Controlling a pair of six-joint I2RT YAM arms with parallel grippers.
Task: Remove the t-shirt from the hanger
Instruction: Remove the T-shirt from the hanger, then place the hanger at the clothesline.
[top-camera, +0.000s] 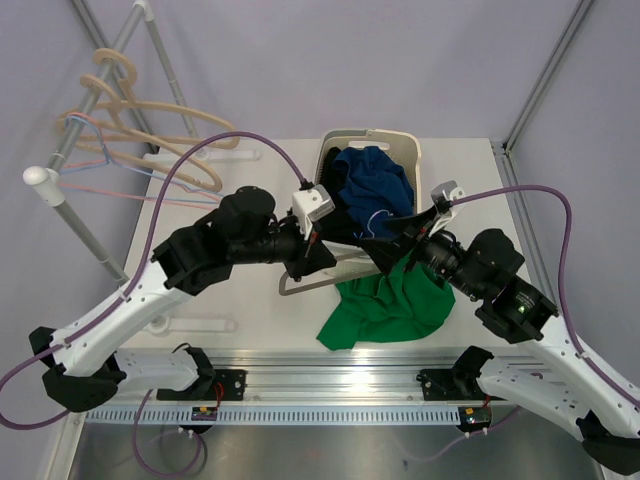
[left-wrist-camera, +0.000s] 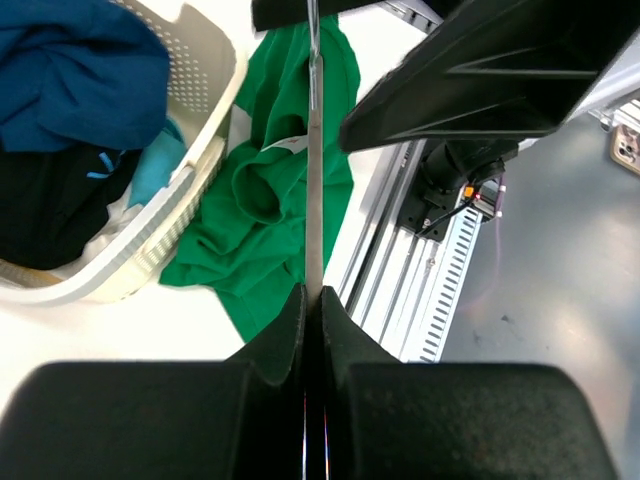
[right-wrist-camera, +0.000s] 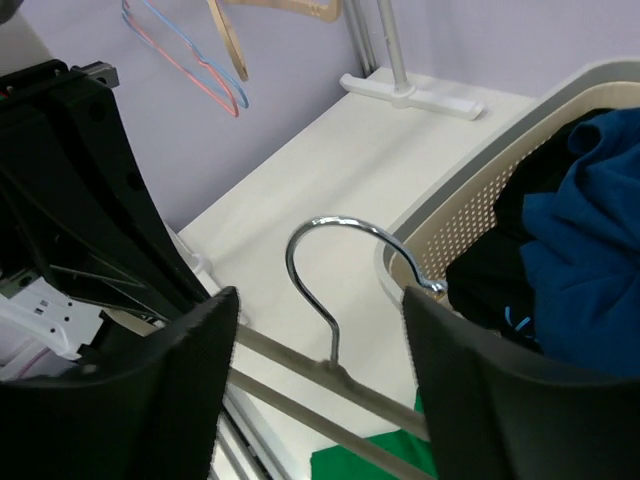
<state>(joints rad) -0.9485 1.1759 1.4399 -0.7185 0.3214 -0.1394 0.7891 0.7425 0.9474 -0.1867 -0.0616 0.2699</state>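
The green t-shirt (top-camera: 385, 305) lies crumpled on the white table, right beside the basket; it also shows in the left wrist view (left-wrist-camera: 265, 195) and at the bottom of the right wrist view (right-wrist-camera: 370, 462). The grey hanger (top-camera: 298, 289) is held high above it. My left gripper (top-camera: 313, 255) (left-wrist-camera: 312, 296) is shut on a thin hanger bar (left-wrist-camera: 314, 180). My right gripper (top-camera: 398, 240) (right-wrist-camera: 318, 305) stands open, its fingers on either side of the metal hook (right-wrist-camera: 335, 255) without touching it. No cloth is on the hanger.
A white laundry basket (top-camera: 412, 150) (left-wrist-camera: 205, 150) (right-wrist-camera: 470, 205) with blue and black clothes stands at the back. A clothes rack (top-camera: 75, 135) with wooden and wire hangers (top-camera: 150, 120) rises at the back left. A metal rail (top-camera: 330, 375) runs along the near edge.
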